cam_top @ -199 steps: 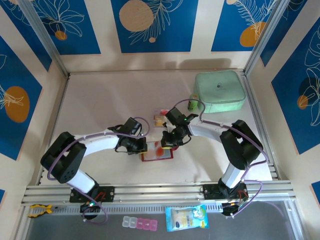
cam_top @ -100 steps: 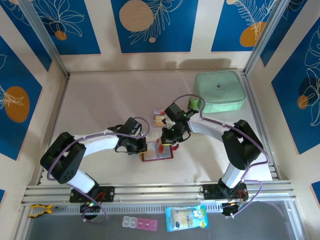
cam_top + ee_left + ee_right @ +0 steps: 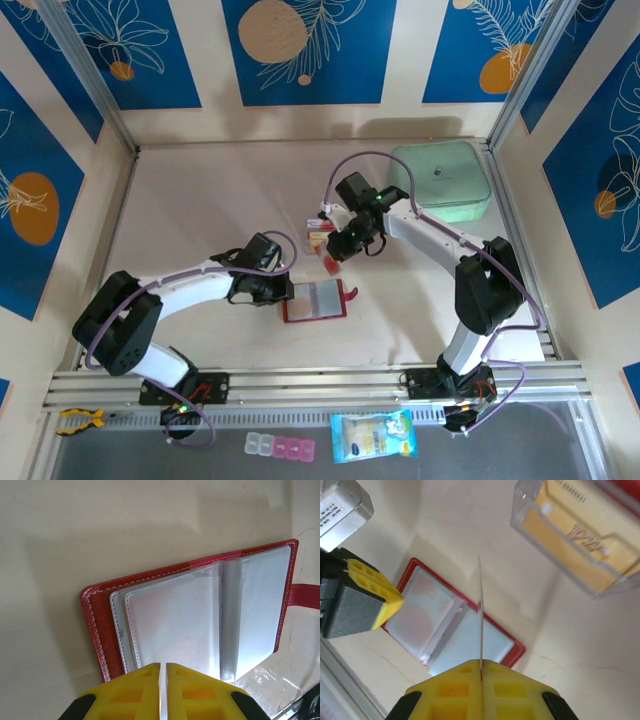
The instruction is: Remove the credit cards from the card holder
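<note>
The change is on my right side. A second ago the right gripper (image 3: pixel 336 258) was down at the top edge of the open wallet (image 3: pixel 316 301); now it has lifted up and away toward the back of the table, and it is clear of the wallet. Its jaws are pinching a card (image 3: pixel 480 610), which the right wrist camera sees edge-on as a thin pale line standing straight up out of the yellow pads. From above, a bit of red shows at the fingertips. I judge that card is out and free.

The wallet has stayed put, flat and open on the table. The left gripper (image 3: pixel 284 292) sits at its left edge with jaws slightly apart. I cannot tell whether they have a leaf between them or just bear down on it.

The pale sleeves (image 3: pixel 175 625) look plain from the left wrist camera; the right one shows a round pinkish patch on the left-hand sleeve, and the sleeve under the left fingers is hidden. The clear tray (image 3: pixel 540 542), just behind the wallet and near the raised card, already holds orange-yellow cards (image 3: pixel 580 545). I read the tray as the drop point. The green case (image 3: pixel 440 182) sits shut, well apart.
</note>
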Controlling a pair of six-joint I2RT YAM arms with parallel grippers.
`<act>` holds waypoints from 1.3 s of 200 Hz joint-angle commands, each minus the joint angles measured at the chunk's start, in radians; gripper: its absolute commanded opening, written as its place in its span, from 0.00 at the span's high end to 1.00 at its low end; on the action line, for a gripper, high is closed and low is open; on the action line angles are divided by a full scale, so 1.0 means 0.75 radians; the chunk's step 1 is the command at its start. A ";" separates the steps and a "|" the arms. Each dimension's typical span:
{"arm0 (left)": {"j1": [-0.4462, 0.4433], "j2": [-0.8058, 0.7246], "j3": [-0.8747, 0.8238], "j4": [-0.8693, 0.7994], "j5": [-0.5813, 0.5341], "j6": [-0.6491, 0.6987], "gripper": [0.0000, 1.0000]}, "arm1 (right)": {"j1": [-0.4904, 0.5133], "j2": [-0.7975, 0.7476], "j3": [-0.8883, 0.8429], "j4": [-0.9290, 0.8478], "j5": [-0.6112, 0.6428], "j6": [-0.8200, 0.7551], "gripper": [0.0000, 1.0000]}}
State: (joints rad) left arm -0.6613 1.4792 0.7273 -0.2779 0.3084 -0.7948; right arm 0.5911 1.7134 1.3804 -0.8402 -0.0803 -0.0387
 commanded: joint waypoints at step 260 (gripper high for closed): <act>0.012 -0.099 -0.029 -0.029 -0.061 -0.030 0.88 | -0.066 0.620 0.868 -0.318 0.256 -0.935 0.84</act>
State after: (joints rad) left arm -0.6613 1.4162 0.7204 -0.2790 0.2756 -0.8131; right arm 0.5346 2.1681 2.0293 -1.0668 0.1452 -0.7456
